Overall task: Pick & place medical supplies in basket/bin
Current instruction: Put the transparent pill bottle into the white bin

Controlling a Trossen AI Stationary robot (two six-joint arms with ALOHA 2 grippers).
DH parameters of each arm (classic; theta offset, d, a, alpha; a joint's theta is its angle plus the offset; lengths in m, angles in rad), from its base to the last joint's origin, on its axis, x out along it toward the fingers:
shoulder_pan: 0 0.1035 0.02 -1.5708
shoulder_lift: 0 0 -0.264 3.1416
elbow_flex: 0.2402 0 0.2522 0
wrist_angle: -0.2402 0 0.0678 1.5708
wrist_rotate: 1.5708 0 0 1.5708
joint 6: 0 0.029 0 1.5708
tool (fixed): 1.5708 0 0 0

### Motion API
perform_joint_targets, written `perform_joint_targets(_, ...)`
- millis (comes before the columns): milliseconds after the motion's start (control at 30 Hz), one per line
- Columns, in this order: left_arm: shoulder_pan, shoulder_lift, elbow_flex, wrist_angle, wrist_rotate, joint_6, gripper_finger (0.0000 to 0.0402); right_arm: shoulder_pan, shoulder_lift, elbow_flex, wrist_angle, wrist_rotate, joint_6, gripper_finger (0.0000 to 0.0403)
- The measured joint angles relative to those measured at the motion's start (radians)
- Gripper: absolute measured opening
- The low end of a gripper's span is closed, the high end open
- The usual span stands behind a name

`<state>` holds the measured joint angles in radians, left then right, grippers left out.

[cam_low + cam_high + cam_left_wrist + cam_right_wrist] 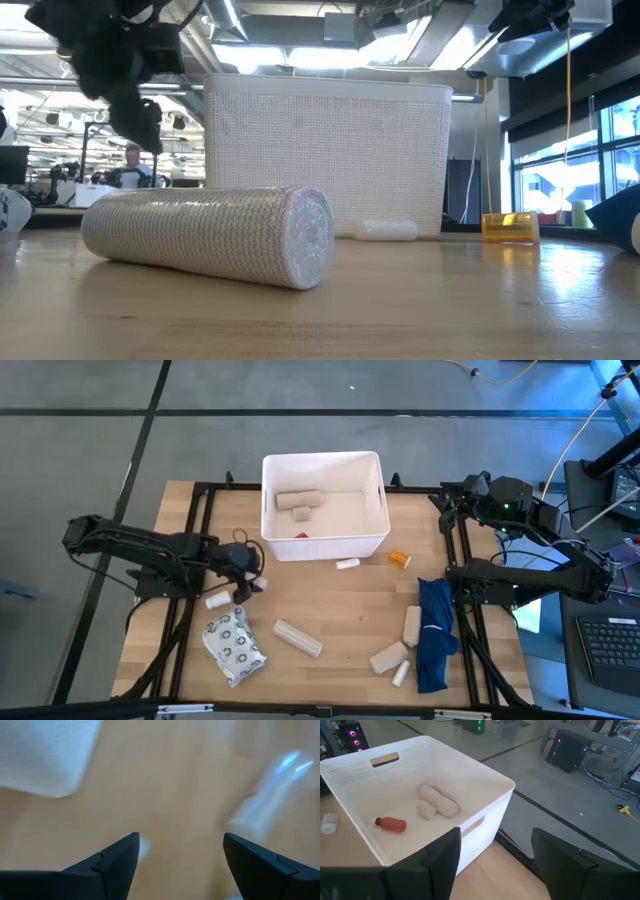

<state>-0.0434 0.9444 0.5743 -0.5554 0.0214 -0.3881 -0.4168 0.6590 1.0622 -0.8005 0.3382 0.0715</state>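
The white bin (323, 505) stands at the table's far middle. It holds two beige rolls (437, 800) and a small red-orange bottle (391, 824). My left gripper (245, 584) hangs open well above the table, near the bin's front left corner; nothing lies between its fingers (120, 862). A small white roll (217, 600) lies on the table just beside it. A grey ring-patterned packet (234, 645) and a long beige roll (298, 638) lie nearer the front. My right gripper (495, 845) is open, held high beyond the bin's far right corner.
A small white tube (347, 564) and an orange bottle (400, 560) lie just in front of the bin. At the right front, two beige rolls (412, 623) and a white tube (401, 674) lie beside a dark-blue cloth (435, 630). Bare wood lies mid-table.
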Motion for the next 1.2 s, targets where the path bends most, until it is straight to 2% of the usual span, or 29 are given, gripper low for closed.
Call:
perform_joint_targets(133, -0.028, 0.04, 0.0, -0.107, -0.1, 0.11, 0.0279, 0.0, 0.0, 0.0, 0.0, 0.0, -0.001, 0.0243)
perform_joint_targets(300, -0.042, 0.133, 0.0, -0.064, -0.235, 0.227, 0.0279, 0.0, 0.0, 0.0, 0.001, 0.001, 0.002, 0.0243)
perform_joint_targets(367, -0.04, 0.177, 0.0, -0.069, -0.231, 0.276, 0.0279, 0.0, 0.0, 0.0, 0.001, 0.001, 0.002, 0.0243)
perform_joint_targets(500, -0.031, 0.273, 0.0, -0.052, -0.138, 0.29, 0.0278, 0.0, 0.0, 0.0, 0.002, 0.001, 0.011, 0.0243)
perform_joint_targets(767, -0.034, 0.411, 0.0, -0.005, -0.154, 0.305, 0.0275, 0.0, 0.0, 0.0, 0.002, 0.001, 0.026, 0.0243)
perform_joint_targets(900, -0.034, 0.418, 0.001, 0.001, -0.147, 0.307, 0.0248, 0.0, 0.0, 0.0, 0.002, 0.001, 0.026, 0.0243)
perform_joint_targets(1200, -0.034, 0.395, 0.016, -0.018, -0.148, 0.295, 0.016, 0.0, 0.0, 0.0, 0.002, 0.001, 0.026, 0.0243)
